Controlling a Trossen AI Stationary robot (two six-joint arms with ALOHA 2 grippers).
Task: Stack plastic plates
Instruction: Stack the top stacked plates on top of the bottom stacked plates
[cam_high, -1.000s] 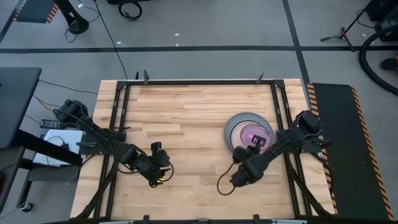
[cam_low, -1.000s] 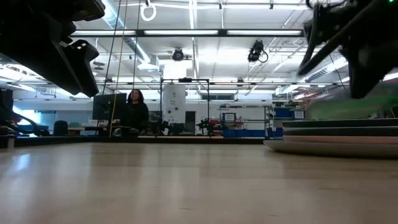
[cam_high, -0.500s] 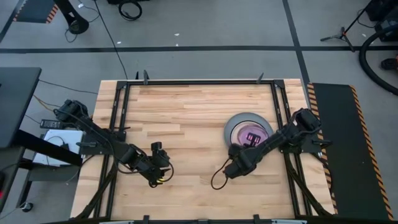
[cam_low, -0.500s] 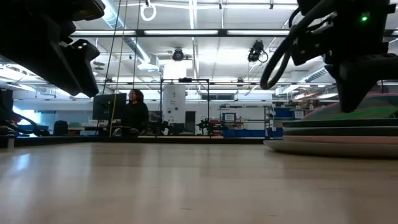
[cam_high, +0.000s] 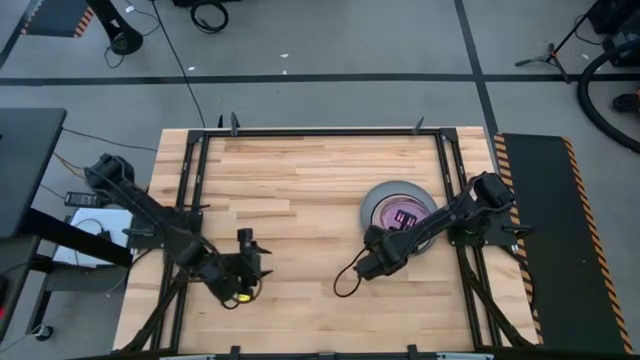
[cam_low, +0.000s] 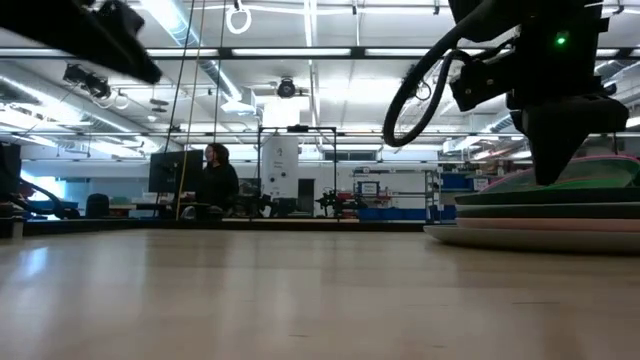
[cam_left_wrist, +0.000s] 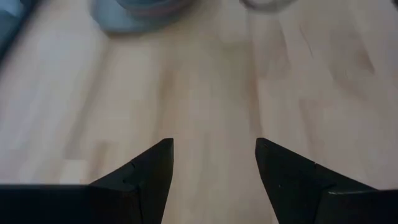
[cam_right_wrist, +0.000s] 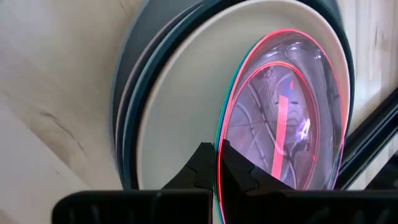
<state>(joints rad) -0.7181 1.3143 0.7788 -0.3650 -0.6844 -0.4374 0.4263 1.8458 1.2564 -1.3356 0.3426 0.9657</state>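
Right gripper (cam_right_wrist: 216, 163) — fingers pinched nearly together, holding the small red-rimmed top plate by its edge — is hanging just over the plates (cam_high: 398, 207), which are sitting stacked at the table's (cam_high: 310, 180) right side. Left gripper (cam_left_wrist: 211, 165) is hovering over bare wood near the front-left, fingers spread, empty.

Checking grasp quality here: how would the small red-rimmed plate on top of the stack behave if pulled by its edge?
The red-rimmed plate looks thin and translucent, so probably light and slightly flexible. Resting on the glossy cream plate, it would likely slide easily.
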